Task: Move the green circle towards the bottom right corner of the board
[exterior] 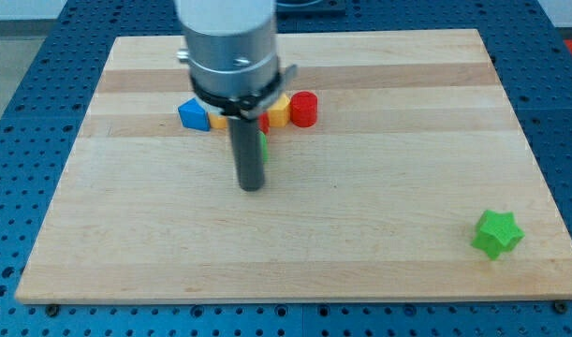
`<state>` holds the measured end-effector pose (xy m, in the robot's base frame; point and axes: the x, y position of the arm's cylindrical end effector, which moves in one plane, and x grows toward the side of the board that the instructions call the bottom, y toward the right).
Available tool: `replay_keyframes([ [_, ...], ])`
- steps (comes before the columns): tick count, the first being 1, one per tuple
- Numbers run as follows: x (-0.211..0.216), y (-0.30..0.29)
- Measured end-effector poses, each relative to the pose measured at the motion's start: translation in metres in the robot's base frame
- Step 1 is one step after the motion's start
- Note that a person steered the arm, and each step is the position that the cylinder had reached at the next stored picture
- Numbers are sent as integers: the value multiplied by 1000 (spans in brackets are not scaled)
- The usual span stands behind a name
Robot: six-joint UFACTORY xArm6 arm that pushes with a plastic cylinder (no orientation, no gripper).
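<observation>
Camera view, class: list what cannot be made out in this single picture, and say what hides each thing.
1. Green circle: only a sliver shows; the rod covers the rest.
2. Contact between my tip and the green circle: cannot tell.
3. Red block behind the rod: shape hidden.
4. Yellow block and blue block: partly covered by the arm's grey body.

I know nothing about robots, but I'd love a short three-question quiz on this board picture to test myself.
1. True or false: the green star block lies near the board's bottom right corner.
2. Which block does the rod mostly hide? A) red cylinder B) green circle C) blue block
3. Fill in: my tip rests toward the view's ______ from the row of blocks.

Key: 1 true. 2 B; only a green sliver shows at the rod's right edge. 3 bottom.
</observation>
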<state>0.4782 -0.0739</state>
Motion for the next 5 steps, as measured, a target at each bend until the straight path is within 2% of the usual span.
replay_keyframes([
  [2, -46, -22],
  [5, -48, 34],
])
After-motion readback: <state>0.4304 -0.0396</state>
